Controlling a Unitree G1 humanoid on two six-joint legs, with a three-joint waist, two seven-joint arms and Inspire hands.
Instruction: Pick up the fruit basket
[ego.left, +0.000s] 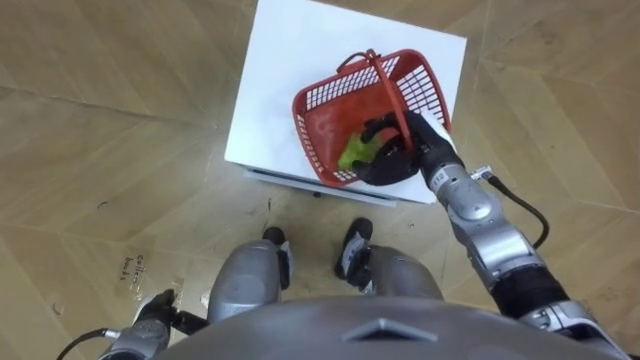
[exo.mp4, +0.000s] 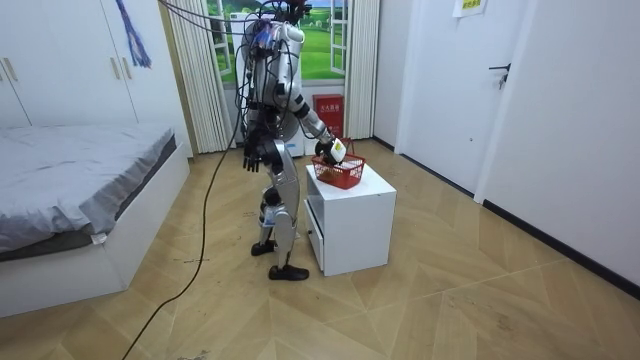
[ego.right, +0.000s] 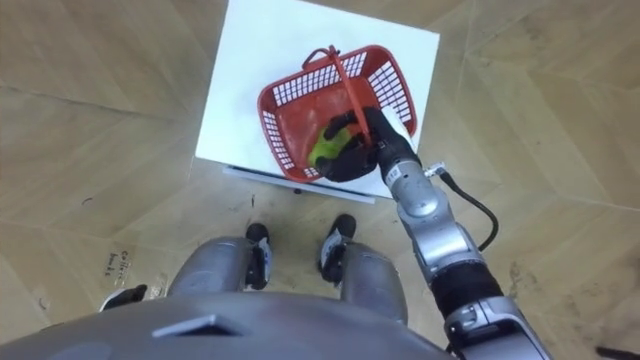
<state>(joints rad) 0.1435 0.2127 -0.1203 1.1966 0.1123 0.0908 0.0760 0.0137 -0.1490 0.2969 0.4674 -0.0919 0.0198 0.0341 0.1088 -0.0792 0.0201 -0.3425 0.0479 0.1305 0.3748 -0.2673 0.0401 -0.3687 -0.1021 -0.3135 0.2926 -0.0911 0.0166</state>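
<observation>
Red plastic mesh, the fruit basket (ego.left: 320, 97) sat on the white cabinet (ego.left: 280, 80), close to the front edge nearest the robot, with a yellow-green fruit (ego.left: 352, 152) inside. The right hand (ego.left: 397, 157) lay across the upright handle (ego.left: 381, 85), fingers curled but partly open, not closed round it. The left hand (exo.mp4: 254, 157) hung relaxed at the robot's side. If gripped so near one end of the handle, the basket might tip on lifting and spill the fruit, or drag off the edge. The palm hid the handle's near end and some contents, and the thumb's place was unclear.
</observation>
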